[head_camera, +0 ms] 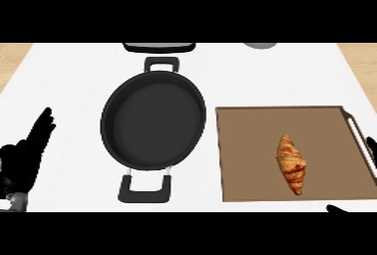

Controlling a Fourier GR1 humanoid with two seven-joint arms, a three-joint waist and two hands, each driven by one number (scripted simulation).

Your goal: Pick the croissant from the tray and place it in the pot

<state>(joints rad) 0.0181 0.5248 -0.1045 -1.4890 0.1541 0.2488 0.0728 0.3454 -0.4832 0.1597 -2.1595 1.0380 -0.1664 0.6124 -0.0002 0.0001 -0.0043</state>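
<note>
**Croissant Waits on Tray Beside an Open Pot**

A golden-brown croissant (pixel 292 164) lies lengthwise on a brown tray (pixel 250 149) at the right of the white surface (pixel 74 89), resting about midway between the tray's left and right sides, nearer its near edge than its far one. Nothing touches it. A pale handle (pixel 356 130) runs along the tray's right side.

Just left of the tray sits a black oval pot (pixel 153 122), its long axis running from near to far, with a black loop handle (pixel 162 63) at the far end and another (pixel 146 190) at the near end. The pot's dark interior shows nothing inside, and its right rim stands close to the tray's left edge without meeting it.

At the left edge of the view the robot's left hand (pixel 22 159) rests with fingers straight and spread, pointing toward the far side, well apart from the pot. Only two dark parts of the right hand (pixel 340 209) show, one at the right edge and one at the lower right, just past the tray's near corner; whether its fingers are spread or curled cannot be told.

Along the far edge, a dark object (pixel 158 47) and a grey rounded object (pixel 261 45) are cut off by the view.
</note>
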